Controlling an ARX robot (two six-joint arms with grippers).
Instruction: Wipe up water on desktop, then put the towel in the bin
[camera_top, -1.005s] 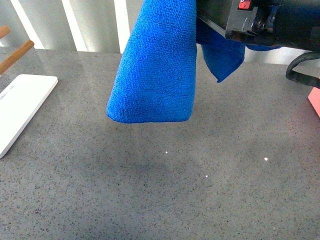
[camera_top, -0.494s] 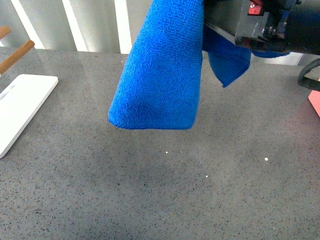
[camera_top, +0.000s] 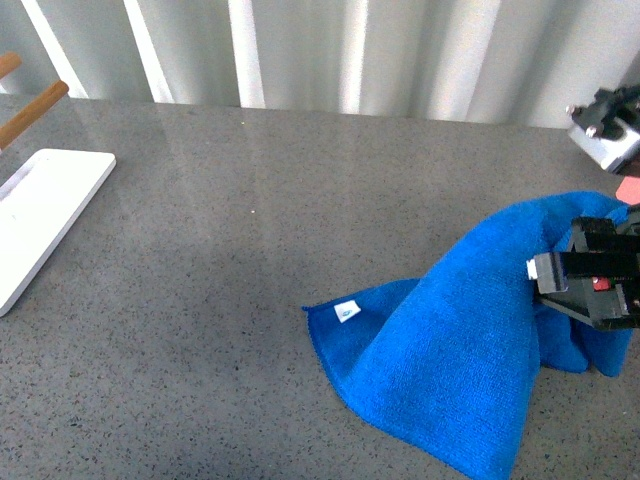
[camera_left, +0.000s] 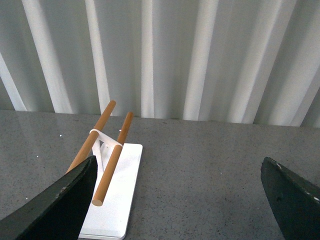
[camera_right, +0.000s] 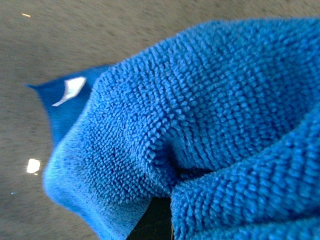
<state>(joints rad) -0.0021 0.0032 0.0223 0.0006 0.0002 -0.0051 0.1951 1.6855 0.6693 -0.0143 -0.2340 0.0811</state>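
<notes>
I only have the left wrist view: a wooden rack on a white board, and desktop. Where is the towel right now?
Observer: The towel lies partly spread on the desktop, right of centre in the front view.
Operator: Is anything holding it?
Observer: Yes, the right tool is shut on its raised right-hand fold.
Operator: Any sign of the bin?
Observer: Only a pink sliver of the bin shows, at the front view's right edge.

place: lab-like test bench | speckled stone desktop (camera_top: 200, 200) | white ribbed wall (camera_left: 200, 50)
</notes>
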